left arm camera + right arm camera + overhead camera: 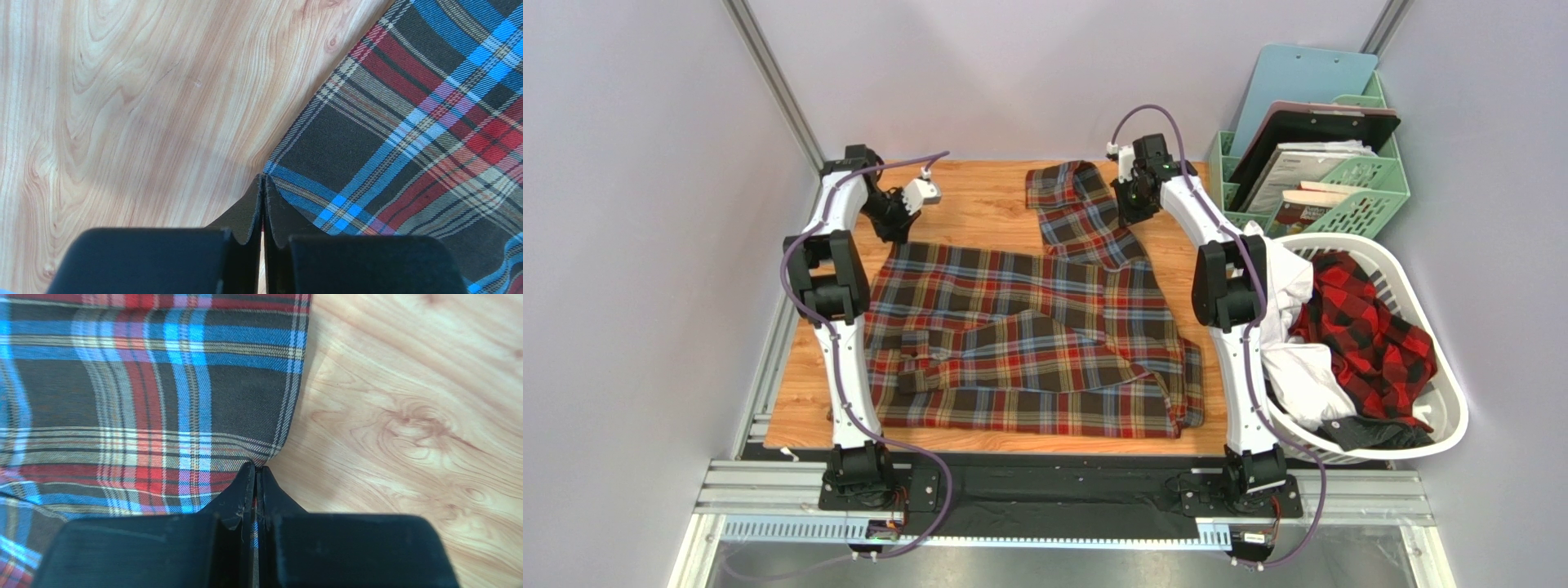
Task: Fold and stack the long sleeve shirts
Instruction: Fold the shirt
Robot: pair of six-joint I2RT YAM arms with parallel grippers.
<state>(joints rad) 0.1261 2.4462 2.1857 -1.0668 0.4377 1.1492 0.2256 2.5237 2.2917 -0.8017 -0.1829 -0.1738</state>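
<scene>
The tartan shirt (1014,331) lies spread on the table (799,404), one sleeve running to upper centre. Both arms stretch forward, wrists bent down. The left end effector (894,227), upper left, is pinched shut on the shirt's corner; the right end effector (1133,202) likewise on the sleeve's edge. The red shirt (1369,325) sits in the basket (1449,410) at right.

A shirt (1014,331) lies spread on the table (977,196), with a basket (1458,404) holding a second shirt (1369,337) to its right and a rack (1382,208) behind the basket.
</scene>
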